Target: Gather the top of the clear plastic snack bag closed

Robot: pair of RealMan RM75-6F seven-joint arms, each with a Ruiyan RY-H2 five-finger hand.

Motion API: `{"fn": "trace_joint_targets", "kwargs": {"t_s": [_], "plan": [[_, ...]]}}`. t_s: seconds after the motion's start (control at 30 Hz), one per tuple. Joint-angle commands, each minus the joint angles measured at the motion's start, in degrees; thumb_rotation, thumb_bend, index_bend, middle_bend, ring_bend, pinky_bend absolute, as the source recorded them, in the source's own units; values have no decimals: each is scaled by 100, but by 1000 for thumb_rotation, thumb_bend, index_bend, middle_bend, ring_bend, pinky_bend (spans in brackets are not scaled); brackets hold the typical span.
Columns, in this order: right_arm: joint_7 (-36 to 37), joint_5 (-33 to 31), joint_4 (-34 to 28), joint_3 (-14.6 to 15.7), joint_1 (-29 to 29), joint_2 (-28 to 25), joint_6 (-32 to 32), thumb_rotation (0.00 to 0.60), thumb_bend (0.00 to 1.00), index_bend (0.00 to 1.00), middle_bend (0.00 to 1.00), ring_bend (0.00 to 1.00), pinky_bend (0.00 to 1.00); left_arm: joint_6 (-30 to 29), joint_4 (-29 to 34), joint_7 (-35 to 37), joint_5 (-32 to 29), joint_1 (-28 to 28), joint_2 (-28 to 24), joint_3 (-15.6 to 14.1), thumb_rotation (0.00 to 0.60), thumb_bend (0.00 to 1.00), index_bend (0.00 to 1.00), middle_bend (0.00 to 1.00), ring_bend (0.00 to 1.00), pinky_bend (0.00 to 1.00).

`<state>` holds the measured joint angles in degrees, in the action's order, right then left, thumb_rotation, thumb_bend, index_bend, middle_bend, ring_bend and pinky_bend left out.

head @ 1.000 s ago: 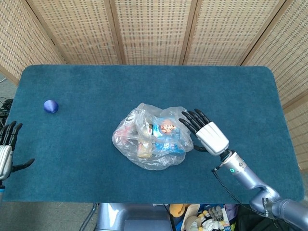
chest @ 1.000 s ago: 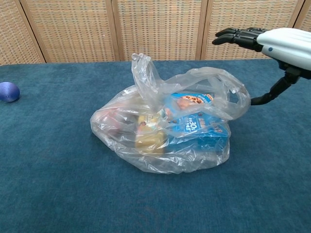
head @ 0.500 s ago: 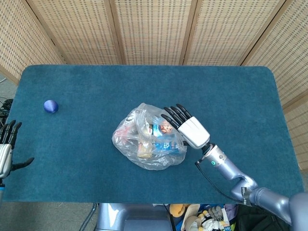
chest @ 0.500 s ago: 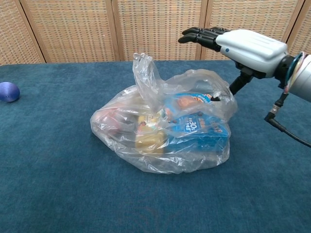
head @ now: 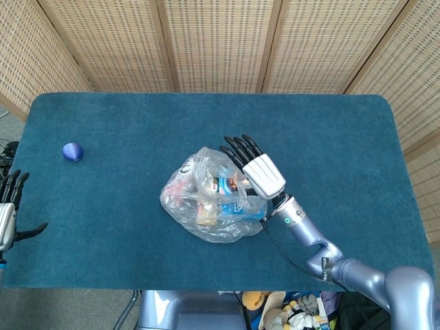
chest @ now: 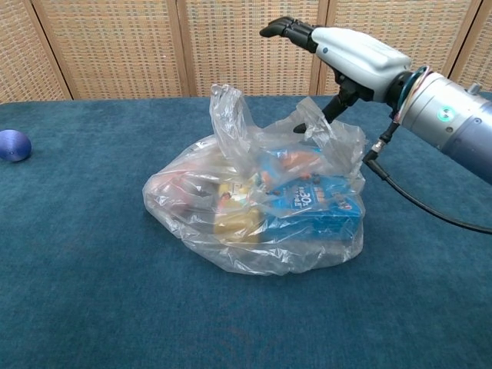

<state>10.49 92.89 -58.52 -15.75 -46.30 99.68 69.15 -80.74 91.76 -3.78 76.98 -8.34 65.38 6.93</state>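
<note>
- Snack bag (head: 216, 199) of clear plastic sits near the middle of my blue bench (head: 330, 137), its top loose and ungathered, one flap standing upright at the back left.
- My right hand (head: 256, 168) hangs over the bag's right side, fingers (chest: 288, 28) stretched out flat and apart, thumb down against the raised plastic (whether it pinches any I cannot tell).
- My left hand (head: 8, 213) hangs above the bench's left edge, fingers spread, holding nothing.
- Blue ball (head: 73, 152) lies far left, well apart from the bag.
</note>
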Motion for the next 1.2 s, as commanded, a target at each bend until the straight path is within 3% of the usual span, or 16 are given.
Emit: {"fn": "trace_joint_targets", "kwargs": {"t_s": [0.03,0.63,0.87,0.97,1.2], "plan": [[58,-204,-119,-178,-100,58,-21,600,0,3,0,0,0,22,-1,-5,-17,-13,4,4,600,5,0,0,0,0],[-36,-1529,-1189,-1135,-353,72,-187,600,0,162,0,0,0,225,28,-11,-100,-112,-12,-4,600,8,0,0,0,0],[4,-2053,-1542,-1455,-337,-5,-237,600,0,178,0,0,0,424,60,79,-82,-221,-28,-14,600,7,0,0,0,0],[-20,-2326,-1700,-1608,-324,-60,-282,600,0,178,0,0,0,644,46,265,-61,-334,-51,-9,600,9,0,0,0,0],[-236,-2555,-1887,-1620,-284,-235,-352,600,0,178,0,0,0,1214,67,1121,182,-665,-155,4,600,12,0,0,0,0]]}}
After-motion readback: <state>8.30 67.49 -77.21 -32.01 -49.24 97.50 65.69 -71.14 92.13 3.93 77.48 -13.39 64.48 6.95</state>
